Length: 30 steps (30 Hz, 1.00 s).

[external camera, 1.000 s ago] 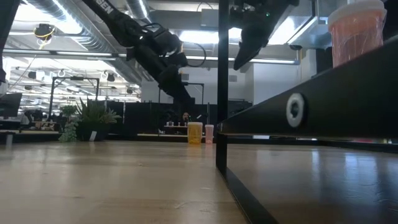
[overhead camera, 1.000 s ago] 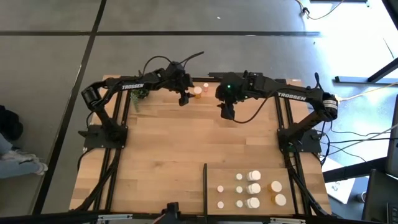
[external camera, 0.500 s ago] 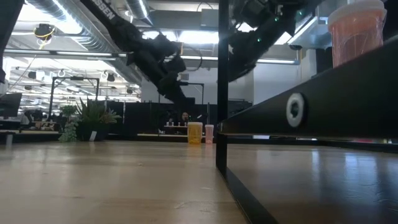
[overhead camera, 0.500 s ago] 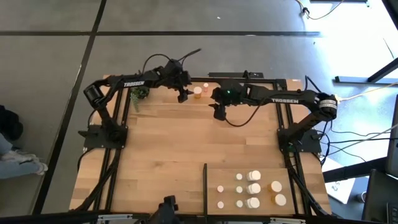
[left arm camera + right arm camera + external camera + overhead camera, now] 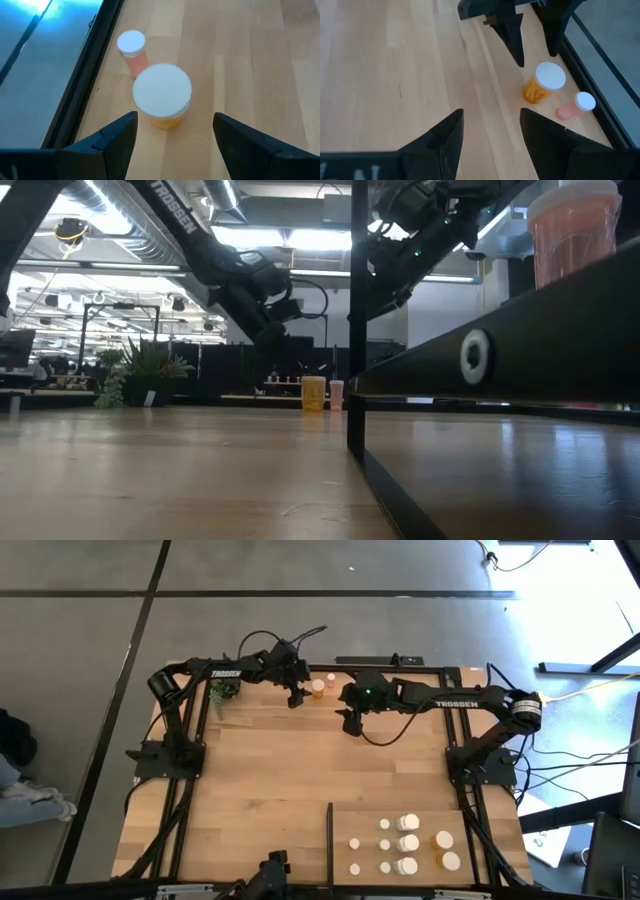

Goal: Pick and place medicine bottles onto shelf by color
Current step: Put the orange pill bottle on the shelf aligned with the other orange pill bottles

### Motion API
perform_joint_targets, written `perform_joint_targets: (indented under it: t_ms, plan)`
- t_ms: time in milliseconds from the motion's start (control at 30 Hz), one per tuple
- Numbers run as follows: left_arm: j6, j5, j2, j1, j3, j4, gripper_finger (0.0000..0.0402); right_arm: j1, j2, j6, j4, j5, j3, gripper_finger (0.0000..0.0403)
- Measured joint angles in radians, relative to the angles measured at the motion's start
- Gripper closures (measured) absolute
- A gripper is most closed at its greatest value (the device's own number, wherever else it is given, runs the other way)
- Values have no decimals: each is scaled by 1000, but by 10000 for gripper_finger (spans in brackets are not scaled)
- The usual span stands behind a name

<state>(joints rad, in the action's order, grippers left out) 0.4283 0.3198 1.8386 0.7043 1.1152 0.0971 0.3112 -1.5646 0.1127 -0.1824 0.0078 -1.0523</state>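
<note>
Hovering at the table's (image 5: 260,770) far edge, the left gripper (image 5: 172,132) hangs spread and empty just above the wide orange bottle (image 5: 162,100), a slimmer pink bottle (image 5: 133,52) just beside it by the black rim, while the right gripper (image 5: 490,132), likewise parted and empty, waits nearby.

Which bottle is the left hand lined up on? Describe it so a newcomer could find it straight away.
Look at the table's far edge, between the two arms. Two bottles stand there just ahead of the open left hand. It is the orange bottle, wider and with a bigger white cap than the slim pink bottle beside it.
</note>
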Motion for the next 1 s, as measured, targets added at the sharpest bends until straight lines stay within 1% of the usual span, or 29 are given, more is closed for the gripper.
perform_joint_targets:
  t_ms: [167, 1000]
  plan:
    - [0, -22, 1, 0, 0, -5, 148, 0, 0, 0, 0, 0, 0, 205]
    - [-9, -23, 1, -1, 0, -5, 148, 0, 0, -3, -1, -1, 0, 205]
